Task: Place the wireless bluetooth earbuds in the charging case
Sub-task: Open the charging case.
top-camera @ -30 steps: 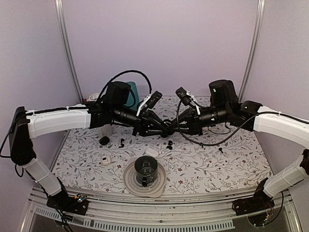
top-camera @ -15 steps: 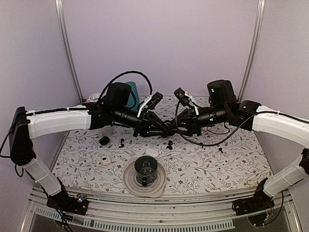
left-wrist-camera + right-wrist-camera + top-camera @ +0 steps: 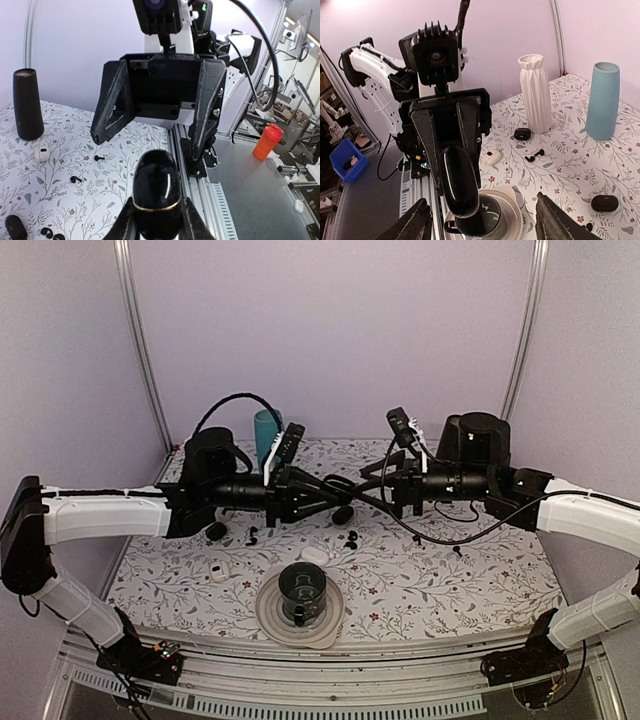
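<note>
- The earbuds were lying loose on the flowery tabletop, just below where the two arms met. Neither hand was touching them.
- Another earbud sat further over, near a small black case in front of the white vase.
- The glossy black charging case was up in the air, lid closed with a thin gold seam around it, well above the earbuds.
- The left hand was clenched on that charging case, one finger on each side of its lower half.
- The right hand faced it head-on with fingers spread wide, grasping nothing, close to the case but not touching.
- Below the case, nearer the arm bases, a dark mug stood on a white plate.
- A white case lay beside the plate, and a teal cup stood at the far edge.
</note>
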Controlling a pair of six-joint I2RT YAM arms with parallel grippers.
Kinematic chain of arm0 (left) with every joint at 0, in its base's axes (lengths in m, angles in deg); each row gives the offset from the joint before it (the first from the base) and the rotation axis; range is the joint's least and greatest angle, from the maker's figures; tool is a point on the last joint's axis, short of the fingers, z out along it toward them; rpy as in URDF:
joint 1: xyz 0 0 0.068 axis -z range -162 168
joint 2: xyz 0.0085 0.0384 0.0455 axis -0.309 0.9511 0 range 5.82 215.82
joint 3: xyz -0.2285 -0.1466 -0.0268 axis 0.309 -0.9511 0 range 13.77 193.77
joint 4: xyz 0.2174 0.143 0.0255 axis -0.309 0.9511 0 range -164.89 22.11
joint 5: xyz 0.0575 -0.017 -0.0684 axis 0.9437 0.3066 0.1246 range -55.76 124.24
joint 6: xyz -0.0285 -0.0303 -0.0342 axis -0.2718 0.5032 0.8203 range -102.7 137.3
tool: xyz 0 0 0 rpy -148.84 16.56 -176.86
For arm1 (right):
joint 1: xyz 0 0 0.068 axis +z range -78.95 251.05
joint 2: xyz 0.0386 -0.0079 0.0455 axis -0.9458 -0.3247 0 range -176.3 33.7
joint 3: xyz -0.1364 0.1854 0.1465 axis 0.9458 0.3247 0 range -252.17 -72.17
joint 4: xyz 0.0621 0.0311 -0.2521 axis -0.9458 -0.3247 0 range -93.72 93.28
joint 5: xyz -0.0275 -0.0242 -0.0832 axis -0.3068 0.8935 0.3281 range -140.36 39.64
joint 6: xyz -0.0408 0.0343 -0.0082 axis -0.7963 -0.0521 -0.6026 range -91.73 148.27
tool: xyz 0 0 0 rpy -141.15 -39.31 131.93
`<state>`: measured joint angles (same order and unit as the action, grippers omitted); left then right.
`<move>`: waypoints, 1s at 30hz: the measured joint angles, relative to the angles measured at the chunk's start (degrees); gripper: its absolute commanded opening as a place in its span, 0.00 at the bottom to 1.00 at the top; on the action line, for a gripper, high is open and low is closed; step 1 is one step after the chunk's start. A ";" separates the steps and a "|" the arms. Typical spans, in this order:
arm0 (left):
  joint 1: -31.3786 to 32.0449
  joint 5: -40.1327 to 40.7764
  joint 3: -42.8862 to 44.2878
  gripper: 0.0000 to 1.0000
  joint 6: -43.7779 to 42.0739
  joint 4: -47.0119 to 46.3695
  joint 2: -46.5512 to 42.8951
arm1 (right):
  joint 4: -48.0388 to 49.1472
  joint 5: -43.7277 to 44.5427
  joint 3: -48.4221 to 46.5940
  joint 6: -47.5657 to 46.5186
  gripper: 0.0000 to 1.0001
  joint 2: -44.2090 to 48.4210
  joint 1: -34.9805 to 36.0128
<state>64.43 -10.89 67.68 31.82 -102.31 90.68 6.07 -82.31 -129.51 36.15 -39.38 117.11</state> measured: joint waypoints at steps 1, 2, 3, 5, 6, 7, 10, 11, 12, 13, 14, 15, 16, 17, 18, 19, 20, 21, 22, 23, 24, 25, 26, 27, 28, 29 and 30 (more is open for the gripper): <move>-0.02 0.15 -0.17 0.00 0.28 -0.55 -0.11 | 1.62 0.11 0.50 0.68 0.73 0.20 0.00; -0.04 0.96 -0.74 0.00 1.20 -2.40 -0.42 | 3.08 0.13 1.07 1.40 0.73 0.35 0.00; -0.07 1.57 -1.25 0.00 1.99 -4.11 -0.68 | 4.31 0.11 1.44 1.92 0.73 0.39 0.00; -0.09 2.75 -2.12 0.00 3.69 -7.39 -1.01 | 7.32 0.07 2.16 3.41 0.73 0.37 0.00; -0.11 3.32 -2.47 0.00 4.48 -8.87 -1.03 | 8.52 -0.11 2.29 4.09 0.73 0.37 0.00; -0.11 3.67 -2.78 0.00 5.22 -10.12 -1.03 | 9.84 -0.26 2.29 4.72 0.73 0.24 0.00; -0.11 4.61 -3.52 0.00 7.28 -13.42 -1.03 | 13.86 -1.05 2.25 6.19 0.73 -0.48 0.00; -0.11 4.90 -3.56 0.00 7.98 -14.34 -1.03 | 14.73 -1.25 2.23 6.47 0.73 -0.83 0.00; -0.11 5.07 -3.56 0.00 8.31 -15.04 -1.03 | 15.58 -1.42 2.23 6.71 0.73 -1.22 0.00; -0.11 5.25 -3.56 0.00 8.72 -15.72 -1.03 | 16.22 -1.57 2.19 6.97 0.73 -1.64 0.00; -0.11 5.44 -3.58 0.00 9.07 -16.37 -1.03 | 16.68 -1.66 2.08 7.17 0.73 -2.03 0.00; -0.11 5.57 -3.58 0.00 9.35 -16.83 -1.05 | 16.94 -1.70 1.77 7.34 0.73 -2.47 0.00; -0.11 5.64 -3.58 0.00 9.49 -17.00 -1.07 | 17.14 -1.70 1.53 7.48 0.73 -2.80 0.00; -0.11 5.68 -3.58 0.00 9.62 -17.29 -1.11 | 17.44 -1.68 1.33 7.58 0.73 -3.13 0.00; -0.11 5.70 -3.58 0.00 9.73 -17.40 -1.18 | 17.57 -1.64 1.27 7.63 0.73 -3.23 0.00; -0.11 5.68 -3.58 0.00 9.79 -17.53 -1.31 | 17.77 -1.64 1.25 7.65 0.73 -3.28 0.00; -0.11 5.62 -3.58 0.00 9.84 -17.77 -1.40 | 17.88 -1.64 1.18 7.72 0.73 -3.28 0.00; -0.11 5.55 -3.58 0.00 9.97 -17.94 -1.42 | 17.94 -1.60 1.01 7.76 0.73 -3.37 0.00; -0.11 5.51 -3.58 0.00 9.99 -18.05 -1.46 | 18.05 -1.42 0.68 7.82 0.73 -3.52 0.00; -0.11 5.33 -3.58 0.00 9.99 -18.12 -1.49 | 18.29 -1.22 0.46 7.91 0.73 -3.67 0.00; -0.11 5.18 -3.58 0.00 9.99 -18.21 -1.51 | 18.32 -0.94 0.26 8.02 0.73 -3.80 0.00; -0.11 4.94 -3.61 0.00 9.99 -18.25 -1.57 | 18.29 -0.55 0.15 8.04 0.73 -3.89 0.00; -0.11 4.72 -3.61 0.00 9.99 -18.27 -1.62 | 18.25 0.00 0.00 8.20 0.73 -3.98 0.00; -0.11 4.50 -3.61 0.00 9.97 -18.29 -1.66 | 18.27 0.44 -0.11 8.39 0.73 -4.04 0.00; -0.15 4.37 -3.61 0.00 9.97 -18.32 -1.70 | 18.27 0.90 -0.13 8.66 0.73 -4.04 0.00; -0.22 4.28 -3.61 0.00 9.94 -18.32 -1.70 | 18.25 1.38 -0.15 8.79 0.73 -4.04 0.04; -0.22 4.09 -3.63 0.00 9.92 -18.32 -1.73 | 18.23 1.70 -0.17 8.90 0.73 -4.04 0.04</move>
<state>64.21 -6.80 64.05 41.75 -120.63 88.95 24.29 -80.60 -129.69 45.04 -43.42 117.16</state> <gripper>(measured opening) 0.225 0.727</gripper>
